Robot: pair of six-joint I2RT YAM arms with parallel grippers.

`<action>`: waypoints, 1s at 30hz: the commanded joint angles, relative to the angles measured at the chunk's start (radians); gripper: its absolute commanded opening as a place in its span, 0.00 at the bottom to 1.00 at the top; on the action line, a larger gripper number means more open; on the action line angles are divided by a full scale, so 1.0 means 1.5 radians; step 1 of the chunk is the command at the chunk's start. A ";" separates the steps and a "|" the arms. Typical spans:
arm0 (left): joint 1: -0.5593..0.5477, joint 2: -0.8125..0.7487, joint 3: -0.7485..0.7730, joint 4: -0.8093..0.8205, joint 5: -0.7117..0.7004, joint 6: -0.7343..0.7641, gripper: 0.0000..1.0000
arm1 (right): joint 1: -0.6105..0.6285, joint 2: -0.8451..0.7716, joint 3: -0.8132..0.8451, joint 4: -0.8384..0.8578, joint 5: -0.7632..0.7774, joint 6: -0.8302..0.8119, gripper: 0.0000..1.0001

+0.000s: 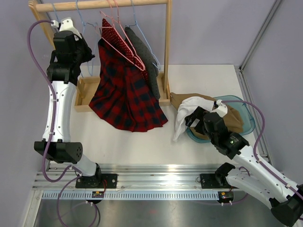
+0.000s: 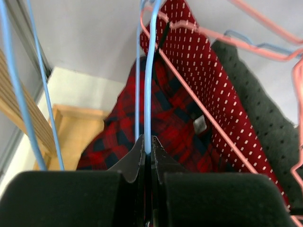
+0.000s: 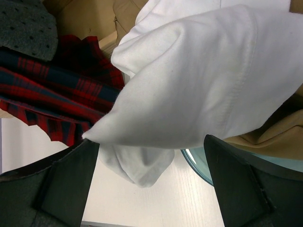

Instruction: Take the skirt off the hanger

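At right, teal basin (image 1: pixel 249 113) holding tan and white clothes (image 1: pixel 233 120), right gripper (image 1: pixel 195 119) agape, left gripper (image 2: pixel 147 152) pinching blue hanger (image 2: pixel 151 71)

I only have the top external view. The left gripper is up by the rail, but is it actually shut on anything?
Observer: Yes. The left wrist view shows the left gripper shut on a blue hanger wire, which is pinched between its fingers.
Operator: Where is the skirt relative to that wire?
Observer: The plaid skirt hangs just behind the wire, with a red dotted garment to its right. I cannot tell whether the skirt hangs from that blue wire.
Operator: And the right gripper?
Observer: The right wrist view shows the right gripper open with its jaws wide apart. A white cloth hangs in front of it, not clamped.
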 commanded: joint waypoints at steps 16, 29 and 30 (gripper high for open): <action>-0.010 -0.116 0.017 -0.006 0.032 0.007 0.73 | -0.001 -0.015 -0.011 0.004 -0.026 -0.007 1.00; -0.174 -0.079 -0.001 0.033 -0.030 -0.004 0.70 | -0.001 -0.004 0.013 -0.018 -0.040 -0.015 0.99; -0.179 -0.071 0.001 0.037 -0.029 -0.006 0.70 | -0.001 -0.008 0.014 -0.023 -0.040 -0.017 0.99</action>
